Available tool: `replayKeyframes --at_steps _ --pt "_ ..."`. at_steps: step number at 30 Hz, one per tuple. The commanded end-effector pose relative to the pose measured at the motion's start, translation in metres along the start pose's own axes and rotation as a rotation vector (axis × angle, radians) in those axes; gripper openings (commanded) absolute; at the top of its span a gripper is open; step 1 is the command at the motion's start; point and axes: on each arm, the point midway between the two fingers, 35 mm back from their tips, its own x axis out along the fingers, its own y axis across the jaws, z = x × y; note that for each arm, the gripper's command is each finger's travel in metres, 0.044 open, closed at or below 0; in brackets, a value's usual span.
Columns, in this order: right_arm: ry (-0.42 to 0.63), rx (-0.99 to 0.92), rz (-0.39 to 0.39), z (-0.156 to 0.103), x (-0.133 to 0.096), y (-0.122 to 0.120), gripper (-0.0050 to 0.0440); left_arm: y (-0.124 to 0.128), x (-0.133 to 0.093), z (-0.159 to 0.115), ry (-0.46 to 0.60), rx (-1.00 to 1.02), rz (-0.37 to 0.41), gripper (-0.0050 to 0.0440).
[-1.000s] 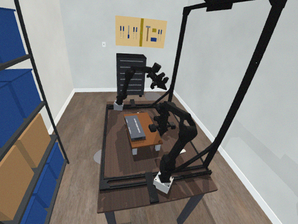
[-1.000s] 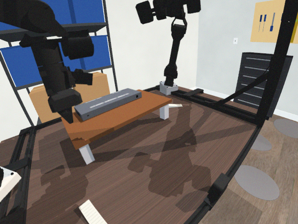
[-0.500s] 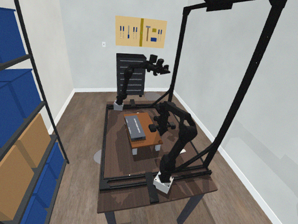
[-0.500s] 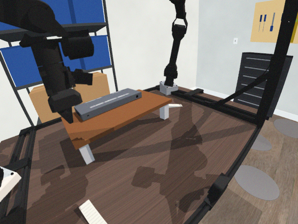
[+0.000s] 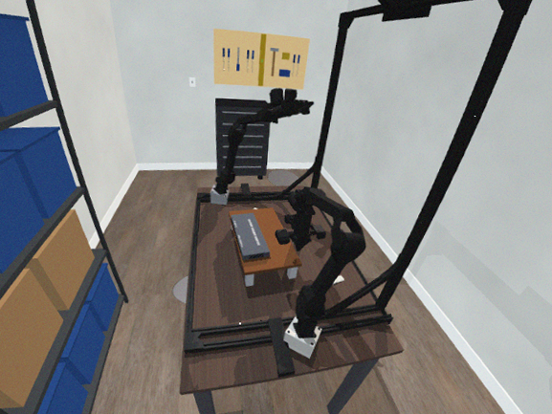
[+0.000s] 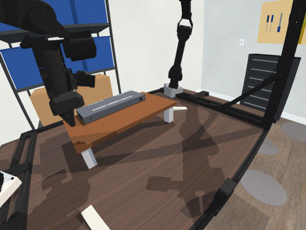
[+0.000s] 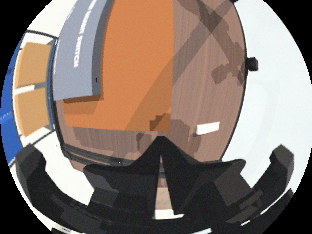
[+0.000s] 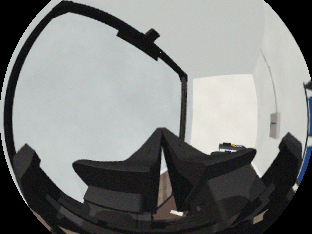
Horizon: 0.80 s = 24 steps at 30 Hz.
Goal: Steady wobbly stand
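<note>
The orange-brown stand (image 5: 277, 263) (image 6: 123, 118) (image 7: 137, 65) is on the table on pale legs; which foot lacks support cannot be told. The grey network switch (image 5: 250, 237) (image 6: 111, 106) (image 7: 82, 80) lies lengthwise on its top, along one side. One pale wedge (image 5: 339, 280) (image 6: 95, 218) (image 7: 207, 128) lies apart from the stand. Another wedge (image 6: 180, 108) lies by the far leg (image 6: 168, 115); contact is unclear. My left gripper (image 5: 300, 247) (image 6: 73, 125) (image 7: 160, 139) is shut and empty, tip down at the stand's near end; contact is unclear. My right gripper (image 5: 311, 105) (image 8: 161, 131) is shut and empty, raised high.
A black frame (image 5: 194, 267) runs around the table, with tall posts (image 5: 327, 101) and an overhead bar. The left arm base (image 5: 301, 339) stands at the near end and the right arm base (image 5: 219, 196) (image 6: 172, 90) at the far end. Shelves with bins are beyond one side.
</note>
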Motion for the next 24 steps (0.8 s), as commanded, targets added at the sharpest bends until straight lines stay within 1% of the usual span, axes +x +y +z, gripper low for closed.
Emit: replayKeyframes --at_steps 1,6,7,12,17,23,24 --pt "-0.134 -0.034 0.014 0.043 -0.003 0.007 0.0 0.0 0.0 0.0 0.0 0.0 0.0 0.0" --pt "-0.134 -0.034 0.014 0.043 -0.003 0.007 0.0 0.0 0.0 0.0 0.0 0.0 0.0 0.0" --pt "-0.164 -0.034 0.019 0.054 -0.01 0.009 0.0 0.0 0.0 0.0 0.0 0.0 0.0 0.0" --pt "-0.38 -0.084 0.03 0.115 -0.03 0.019 0.0 0.0 0.0 0.0 0.0 0.0 0.0 0.0" --pt "-0.597 -0.128 0.035 0.172 -0.061 0.029 0.0 0.0 0.0 0.0 0.0 0.0 0.0 0.0" --pt "-0.597 -0.128 0.035 0.172 -0.061 0.029 0.0 0.0 0.0 0.0 0.0 0.0 0.0 0.0" --pt "-0.625 -0.128 0.039 0.18 -0.071 0.031 0.0 0.0 0.0 0.0 0.0 0.0 0.0 0.0"
